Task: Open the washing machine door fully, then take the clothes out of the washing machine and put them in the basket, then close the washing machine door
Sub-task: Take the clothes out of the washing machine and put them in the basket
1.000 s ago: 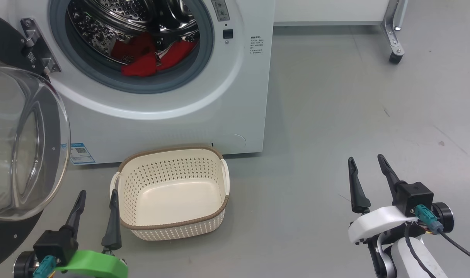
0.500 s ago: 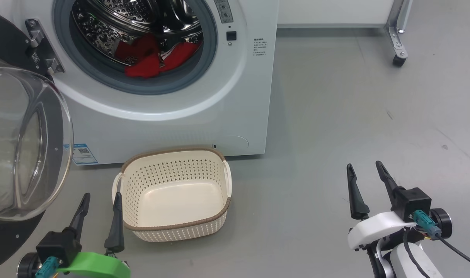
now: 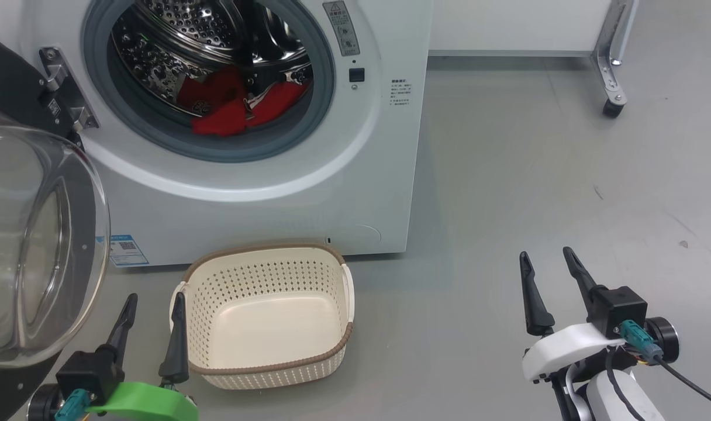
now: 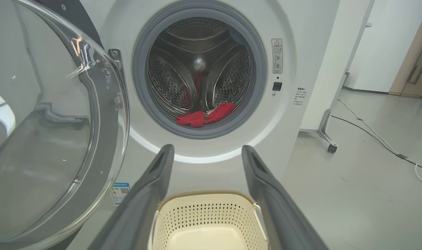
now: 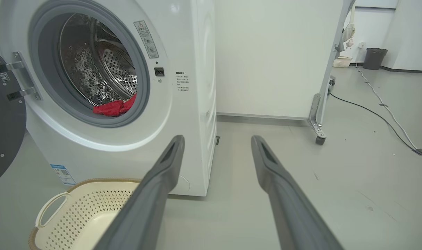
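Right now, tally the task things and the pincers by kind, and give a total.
Washer: 1
Door: 1
Basket: 1
Red clothes heap: 1 (garments in it cannot be told apart)
Pincers: 2, the left pincer and the right pincer, both open
Total: 6

I had bright, even light from overhead in every view, but the inside of the drum looked dim. Shadows were soft: a faint one lay on the floor (image 3: pixel 507 175) beside the washing machine (image 3: pixel 361 193), another under the basket (image 3: pixel 273 379). The steel drum (image 3: pixel 174 29) sparkled with hard highlights, and streaky glare crossed the washing machine door (image 4: pixel 58 139) glass. Both wrist views bowed straight lines near the edges. The left end effector (image 4: pixel 207 148) and right end effector (image 5: pixel 217 138) looked slightly soft close to the lens.
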Robot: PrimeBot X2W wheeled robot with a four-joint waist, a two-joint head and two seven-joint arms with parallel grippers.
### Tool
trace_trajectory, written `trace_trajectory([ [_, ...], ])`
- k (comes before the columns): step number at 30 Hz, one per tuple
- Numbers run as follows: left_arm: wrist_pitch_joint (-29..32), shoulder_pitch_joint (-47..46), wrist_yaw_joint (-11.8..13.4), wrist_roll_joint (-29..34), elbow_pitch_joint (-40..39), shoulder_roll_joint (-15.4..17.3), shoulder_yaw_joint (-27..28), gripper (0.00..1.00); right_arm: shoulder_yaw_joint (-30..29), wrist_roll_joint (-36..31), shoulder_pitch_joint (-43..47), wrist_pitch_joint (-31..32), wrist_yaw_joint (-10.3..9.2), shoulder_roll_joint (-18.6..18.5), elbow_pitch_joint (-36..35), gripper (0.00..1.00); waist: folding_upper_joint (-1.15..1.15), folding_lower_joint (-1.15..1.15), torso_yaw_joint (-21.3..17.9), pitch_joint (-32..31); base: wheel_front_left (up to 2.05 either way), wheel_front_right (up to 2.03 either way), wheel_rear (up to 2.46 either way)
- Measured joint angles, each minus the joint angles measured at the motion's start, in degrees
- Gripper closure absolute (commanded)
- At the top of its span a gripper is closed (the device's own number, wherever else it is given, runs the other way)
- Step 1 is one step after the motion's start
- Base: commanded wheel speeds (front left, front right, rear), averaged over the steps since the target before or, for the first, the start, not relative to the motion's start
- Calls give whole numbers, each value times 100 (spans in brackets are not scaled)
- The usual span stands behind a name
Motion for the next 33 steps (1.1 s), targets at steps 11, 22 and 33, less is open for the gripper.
trace_trajectory([
  [11, 0, 0, 15, -43, -114, -2, 27, 0, 57, 0, 17, 0, 24, 20, 23, 0, 0, 0, 34, 8, 130, -118, -12],
  [22, 0, 0, 59, -45, -188, -3, 37, 0, 58, 4, 17, 0, 25, 21, 46, 0, 0, 0, 49, 24, 92, -92, 0],
  [33, 0, 0, 67, -132, -211, -3, 19, 0, 56, 11, 17, 0, 24, 22, 49, 0, 0, 0, 43, 70, 49, -49, 0],
])
